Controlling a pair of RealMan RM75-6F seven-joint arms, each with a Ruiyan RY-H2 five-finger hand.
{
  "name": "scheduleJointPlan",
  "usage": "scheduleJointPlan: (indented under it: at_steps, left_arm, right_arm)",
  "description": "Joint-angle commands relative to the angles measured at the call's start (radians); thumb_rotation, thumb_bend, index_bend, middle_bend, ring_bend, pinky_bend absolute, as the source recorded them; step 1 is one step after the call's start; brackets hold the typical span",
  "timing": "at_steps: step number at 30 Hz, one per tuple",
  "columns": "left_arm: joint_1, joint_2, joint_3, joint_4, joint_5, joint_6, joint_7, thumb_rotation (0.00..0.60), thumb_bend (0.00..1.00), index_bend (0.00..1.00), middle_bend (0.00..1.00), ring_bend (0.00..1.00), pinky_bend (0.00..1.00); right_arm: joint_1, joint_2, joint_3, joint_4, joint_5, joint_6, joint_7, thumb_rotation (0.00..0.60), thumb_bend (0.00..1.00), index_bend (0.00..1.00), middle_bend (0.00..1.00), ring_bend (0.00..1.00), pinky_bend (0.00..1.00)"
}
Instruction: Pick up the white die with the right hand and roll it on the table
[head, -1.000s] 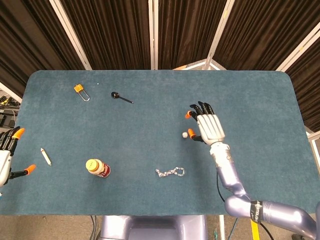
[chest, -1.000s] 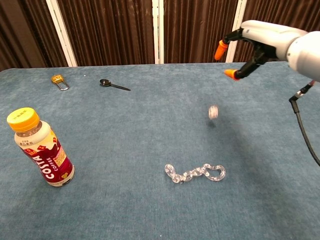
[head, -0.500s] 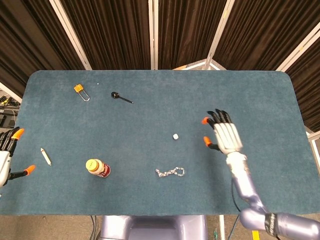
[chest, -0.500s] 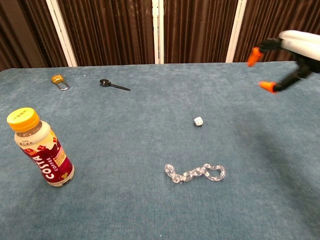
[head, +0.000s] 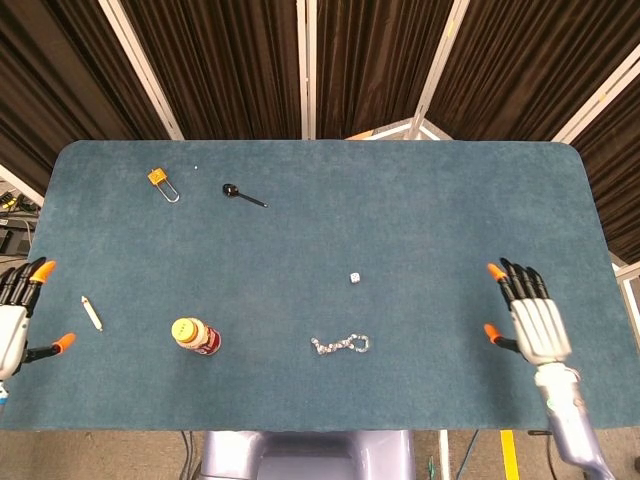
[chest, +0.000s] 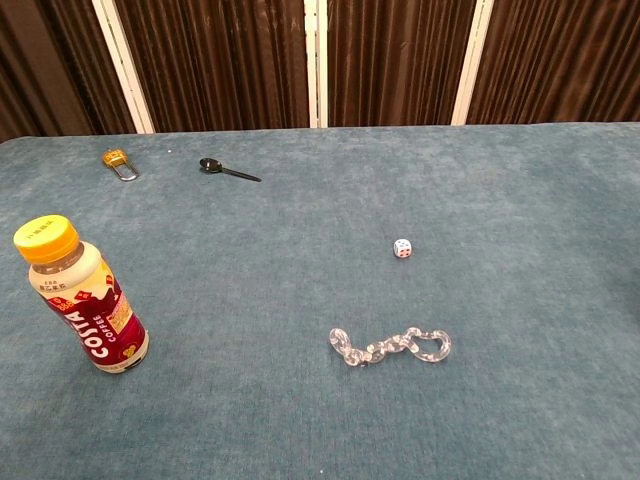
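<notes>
The white die (head: 355, 278) lies by itself on the blue table, near the middle; the chest view shows the die (chest: 402, 248) at rest with dots on its faces. My right hand (head: 527, 320) is far off to the right near the front edge, fingers spread, holding nothing. At the left edge my left hand (head: 18, 318) is also spread and empty. Neither hand appears in the chest view.
A clear chain (head: 340, 344) lies just in front of the die. A Costa bottle (head: 196, 336) stands at the front left, a white pen (head: 92, 313) beside it. An orange padlock (head: 160, 181) and a black spoon (head: 242, 194) lie at the back left.
My right hand has pulled back to the right and toward the front edge, leaving the chest view. The die dropped from near the hand, rolled a little and now lies still.
</notes>
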Motion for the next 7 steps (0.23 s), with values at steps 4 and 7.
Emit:
scheduleJointPlan:
  at_steps: [4, 7]
  left_arm:
    - [0.007, -0.007, 0.009, 0.009, 0.002, 0.002, 0.005, 0.6, 0.12, 0.0, 0.0, 0.0, 0.0]
    - [0.008, -0.013, 0.01, 0.016, 0.004, 0.005, 0.009, 0.6, 0.12, 0.0, 0.0, 0.0, 0.0]
  right_arm:
    - [-0.085, 0.032, -0.034, 0.042, -0.084, 0.114, 0.076, 0.6, 0.16, 0.07, 0.0, 0.0, 0.0]
    - [-0.107, 0.044, -0.036, 0.048, -0.097, 0.13, 0.099, 0.6, 0.16, 0.07, 0.0, 0.0, 0.0]
